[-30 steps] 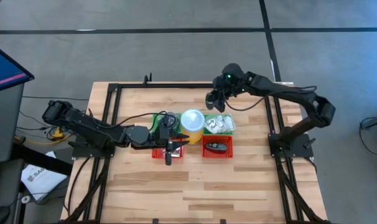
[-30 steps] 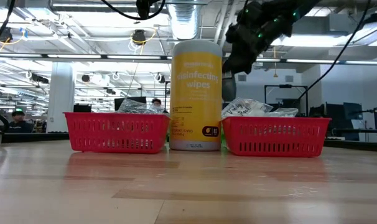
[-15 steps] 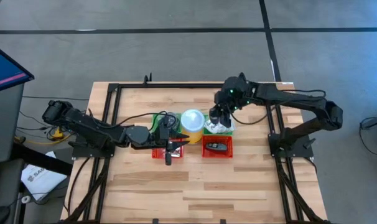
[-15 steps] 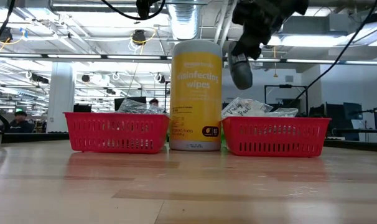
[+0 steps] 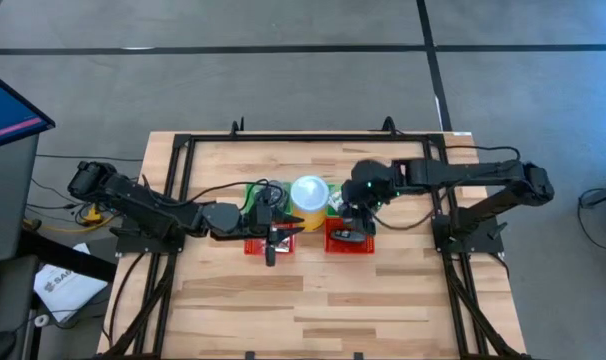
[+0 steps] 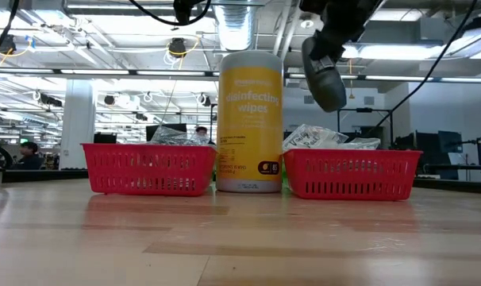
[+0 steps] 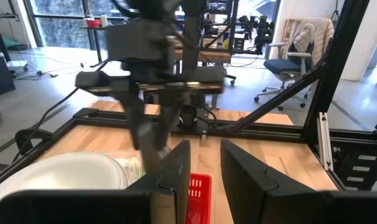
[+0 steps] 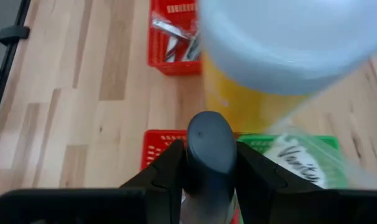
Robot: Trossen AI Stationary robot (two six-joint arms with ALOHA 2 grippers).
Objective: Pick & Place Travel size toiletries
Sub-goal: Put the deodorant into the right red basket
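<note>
A dark grey round pad [image 8: 210, 144], smooth and matte with a rounded end, sits clamped between the 2 fingers of the right gripper [image 8: 208, 163]. In the low view the pad [image 6: 325, 75] hangs tilted, long axis running steeply down, lower end pointing toward the right-hand red tray [image 6: 352, 175]. From above, the right gripper [image 5: 355, 214] is over that tray [image 5: 349, 238], which holds another dark item, beside the green tray [image 5: 367, 209] of clear-wrapped white packets [image 6: 324, 138]. The yellow cylinder [image 6: 250, 121] with its white top stands between the 2 red trays. The left gripper [image 5: 276, 237] waits over the left-hand red tray [image 6: 148, 168], fingers [image 7: 174, 177] parted and empty.
</note>
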